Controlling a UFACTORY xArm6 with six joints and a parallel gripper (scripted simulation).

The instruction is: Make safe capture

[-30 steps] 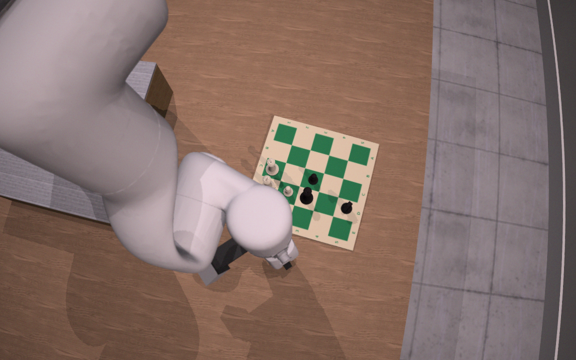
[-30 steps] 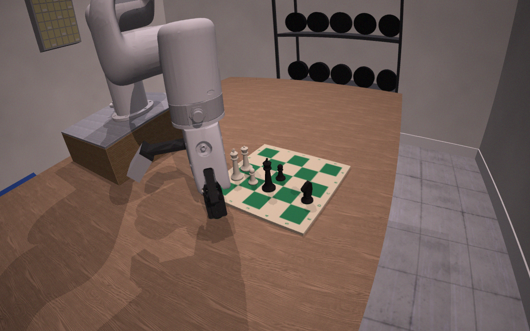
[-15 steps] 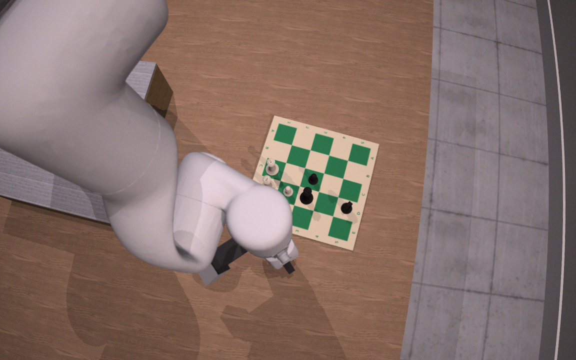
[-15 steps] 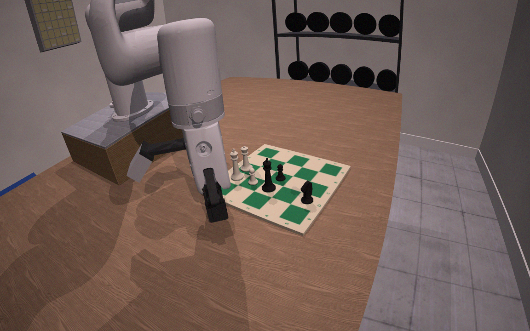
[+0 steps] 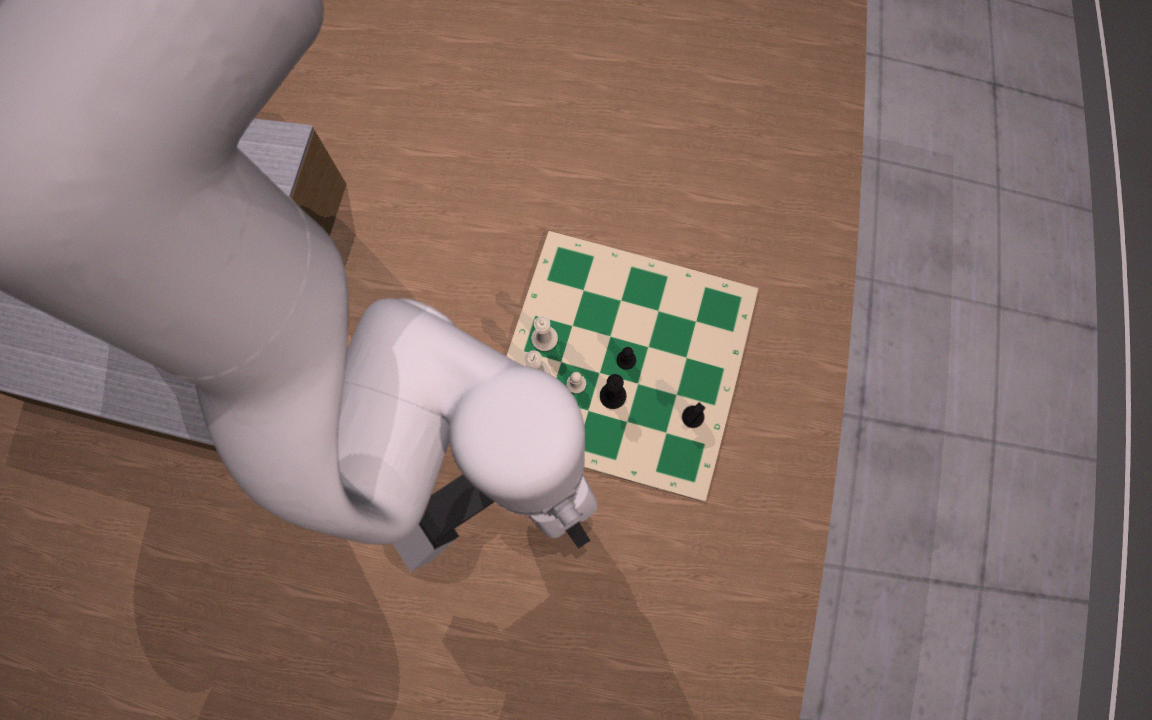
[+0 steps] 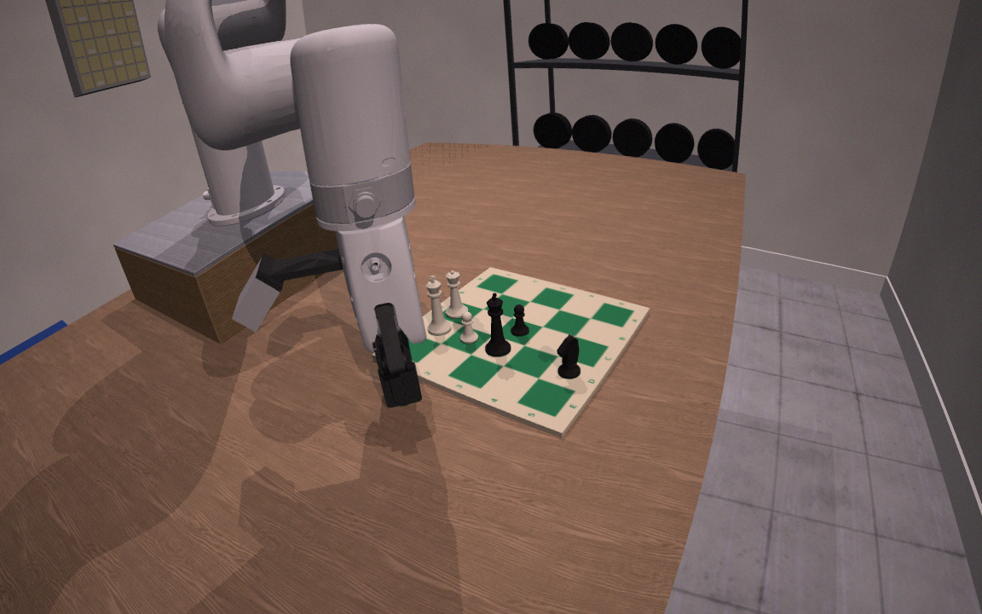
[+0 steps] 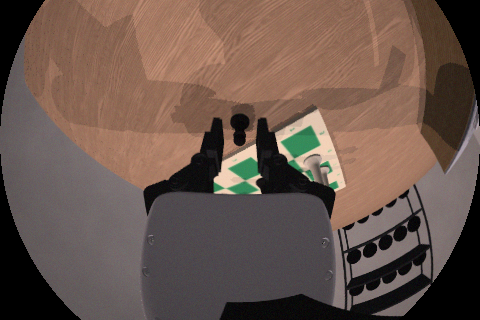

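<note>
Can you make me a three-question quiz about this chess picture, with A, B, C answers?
1. Where is the pincer? A over the board; B over the table beside the board; C by the shelf.
2. How many black pieces stand on the board? A one; B three; C five.
3. The pincer is: A open; B shut tight; C out of sight.
Answers: B, it hangs off the board's edge; B, three dark pieces show from above; A, gaps show beside the black pawn.
</note>
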